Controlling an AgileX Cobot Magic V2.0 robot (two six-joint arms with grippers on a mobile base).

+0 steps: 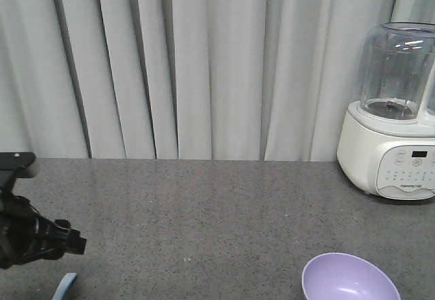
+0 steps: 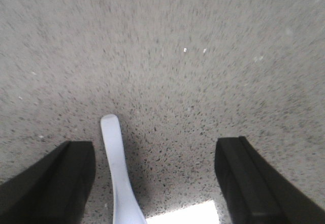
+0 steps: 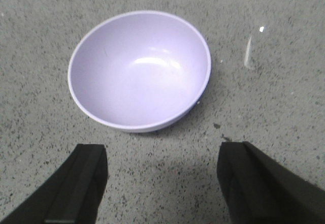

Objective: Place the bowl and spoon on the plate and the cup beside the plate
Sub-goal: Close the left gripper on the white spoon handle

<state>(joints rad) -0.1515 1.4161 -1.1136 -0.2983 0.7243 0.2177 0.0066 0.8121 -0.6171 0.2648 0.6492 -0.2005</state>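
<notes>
Spoon (image 2: pixel 118 168) lies flat on the grey counter (image 2: pixel 203 56) between the wide-open, empty jaws of the left gripper (image 2: pixel 154 148), nearer to one finger (image 2: pixel 56 183); because it is thin and off-centre, the closing jaws may push it aside.

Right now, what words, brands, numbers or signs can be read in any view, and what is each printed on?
Nothing can be quoted.
White appliance, display: dark, no digits legible.
Button icons on its panel: too small to read.
Brand line under them: blurred, unreadable.
Bowl, spoon, countertop: no text.
</notes>
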